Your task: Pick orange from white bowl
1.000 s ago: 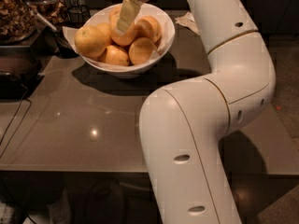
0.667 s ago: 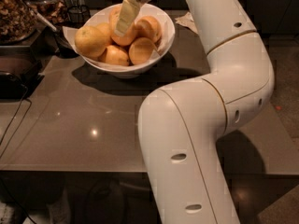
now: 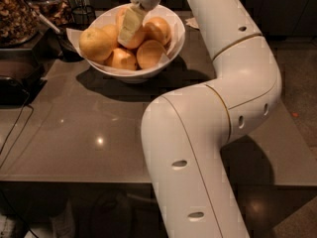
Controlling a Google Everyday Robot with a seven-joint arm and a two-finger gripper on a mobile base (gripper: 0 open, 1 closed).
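Observation:
The white bowl (image 3: pixel 174 42) with a paper lining stands at the back of the grey table and holds several oranges. My gripper (image 3: pixel 130 28) reaches down from the top into the middle of the bowl. It sits against a middle orange (image 3: pixel 140 35), between the left orange (image 3: pixel 94 43) and the right one (image 3: pixel 159 29). Two more oranges (image 3: pixel 151 53) lie at the front of the bowl. The gripper covers most of the middle orange.
My white arm (image 3: pixel 223 108) bends across the right half of the grey table (image 3: pixel 89 128). Containers of nuts (image 3: pixel 17 14) stand at the back left with a black appliance (image 3: pixel 15 83) below them. A cable (image 3: pixel 12 133) runs along the left edge.

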